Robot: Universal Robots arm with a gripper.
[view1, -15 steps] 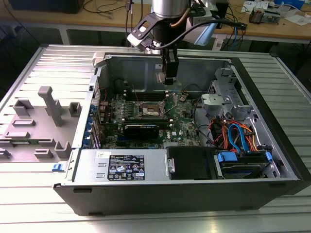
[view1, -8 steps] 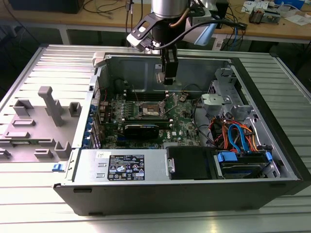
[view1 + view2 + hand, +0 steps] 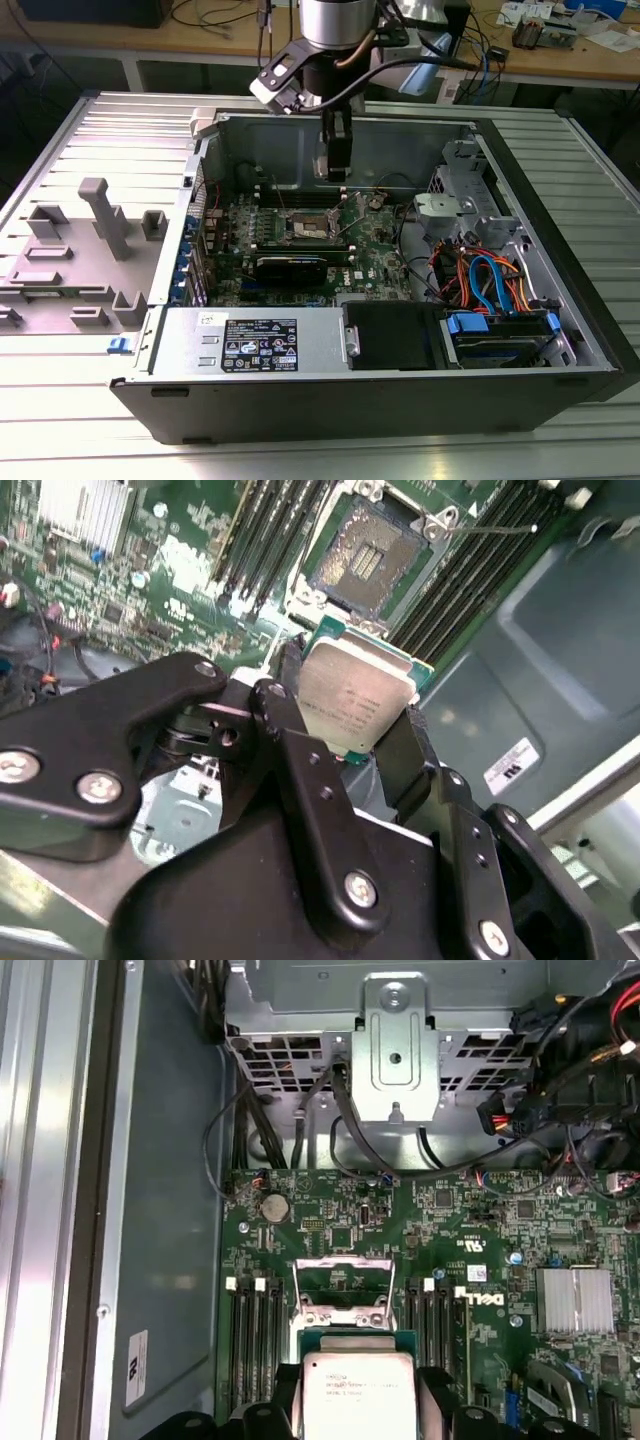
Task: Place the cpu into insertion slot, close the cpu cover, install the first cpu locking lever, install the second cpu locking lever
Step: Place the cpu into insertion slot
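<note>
My gripper (image 3: 338, 176) hangs inside the open computer case, above the green board and shut on the cpu (image 3: 352, 685). The cpu is a small square chip with a silver-grey top, pinched by its edges between the black fingers (image 3: 290, 725). In the second wrist view the insertion slot (image 3: 365, 560) lies bare a short way beyond the chip, dark with a silvery rim. The cpu (image 3: 358, 1388) also appears in the first wrist view, with the cpu cover (image 3: 343, 1312) swung up just past it. In the exterior view the slot (image 3: 308, 226) sits below the gripper, towards that view's left.
Long black memory slots (image 3: 270, 540) flank the socket on both sides. A thin wire lever (image 3: 495, 527) sticks out beside it. The case wall (image 3: 400, 140), a drive cage (image 3: 395, 1050), cables (image 3: 480, 275) and a power supply (image 3: 260, 345) surround the board. A grey fixture (image 3: 95, 235) stands outside the case.
</note>
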